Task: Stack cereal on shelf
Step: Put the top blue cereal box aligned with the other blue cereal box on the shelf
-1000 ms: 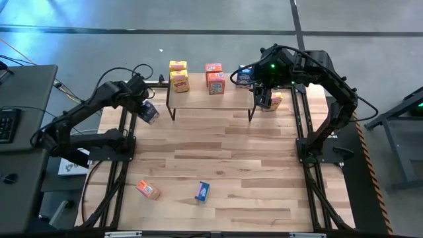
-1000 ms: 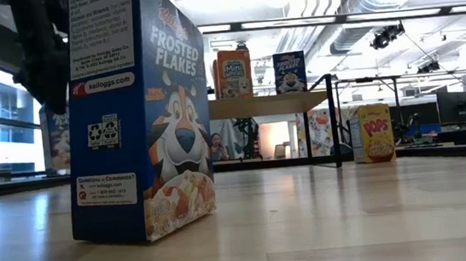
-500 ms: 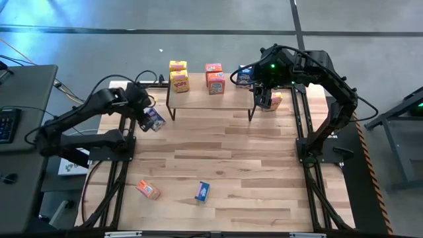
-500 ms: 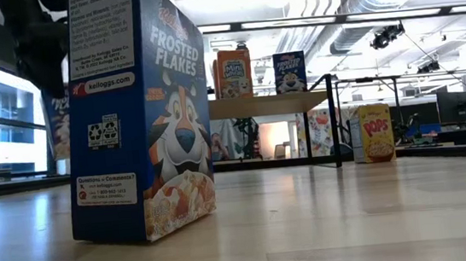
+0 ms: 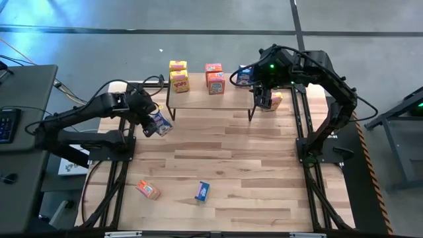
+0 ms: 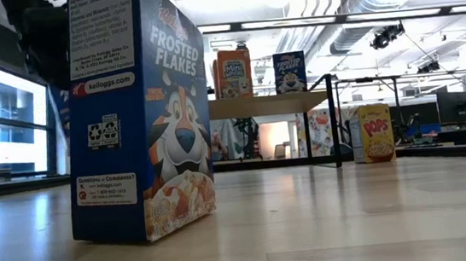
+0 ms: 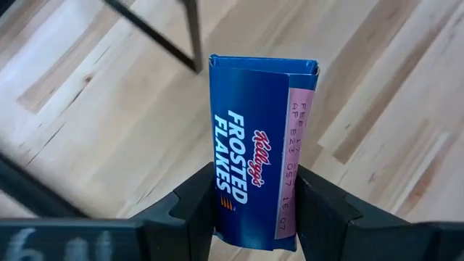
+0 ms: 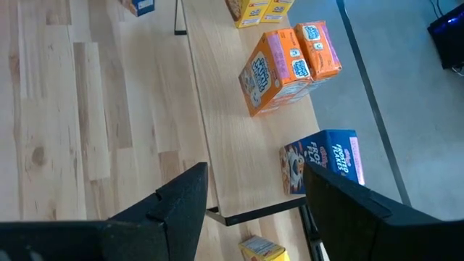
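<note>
High view shows the left gripper (image 5: 153, 123) clamped on a blue cereal box (image 5: 158, 123) just left of the shelf (image 5: 198, 99), where its near-left leg could snag the box, while the right gripper (image 5: 263, 99) hangs open, empty, at the shelf's right end.

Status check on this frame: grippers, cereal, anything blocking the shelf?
Left gripper shut on a blue Frosted Flakes box, near the shelf. Right gripper open, empty, above its right end. Approach obstructed by the shelf's near-left leg.
</note>
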Robot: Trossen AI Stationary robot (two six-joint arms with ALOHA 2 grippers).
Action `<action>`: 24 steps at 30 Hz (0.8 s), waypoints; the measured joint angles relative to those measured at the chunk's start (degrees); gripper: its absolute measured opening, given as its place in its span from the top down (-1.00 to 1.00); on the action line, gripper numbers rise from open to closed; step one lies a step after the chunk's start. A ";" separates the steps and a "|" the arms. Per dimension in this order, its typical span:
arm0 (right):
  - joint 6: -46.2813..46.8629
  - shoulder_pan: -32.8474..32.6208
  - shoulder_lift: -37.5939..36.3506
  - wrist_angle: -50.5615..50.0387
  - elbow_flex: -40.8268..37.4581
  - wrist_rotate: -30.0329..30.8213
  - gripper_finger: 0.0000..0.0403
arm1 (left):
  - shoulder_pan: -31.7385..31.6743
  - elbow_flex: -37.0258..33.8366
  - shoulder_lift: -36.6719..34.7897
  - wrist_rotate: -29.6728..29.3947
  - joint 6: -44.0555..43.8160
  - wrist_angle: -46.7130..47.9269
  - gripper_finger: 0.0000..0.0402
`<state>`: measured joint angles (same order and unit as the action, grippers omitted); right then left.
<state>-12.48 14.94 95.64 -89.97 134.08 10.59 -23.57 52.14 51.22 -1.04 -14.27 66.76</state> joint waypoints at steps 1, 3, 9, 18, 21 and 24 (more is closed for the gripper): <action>0.01 0.00 0.09 -0.02 0.00 -0.02 -0.08 | 0.66 0.00 0.00 0.02 -0.43 -0.51 0.27; 0.36 0.00 0.33 -0.02 0.00 0.00 -0.08 | 1.99 0.00 -0.02 0.00 -0.67 -1.48 0.27; 1.46 0.00 1.02 -0.02 0.00 -0.22 -0.08 | 5.77 0.02 0.10 0.04 -2.75 -6.02 0.27; 1.00 -1.11 1.25 0.25 0.00 -4.55 -0.08 | 10.24 0.04 1.35 0.07 -3.64 -15.10 0.27; 1.54 -2.09 1.25 1.39 0.00 -7.52 -0.08 | 11.19 0.04 1.96 0.04 -3.32 -19.84 0.27; 3.02 -3.59 1.25 3.38 0.00 -8.12 -0.08 | 12.00 0.07 2.44 0.02 -3.18 -24.16 0.27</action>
<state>-9.46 11.35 96.88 -86.59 134.08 2.47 -11.57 52.21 53.66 -1.02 -17.45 42.60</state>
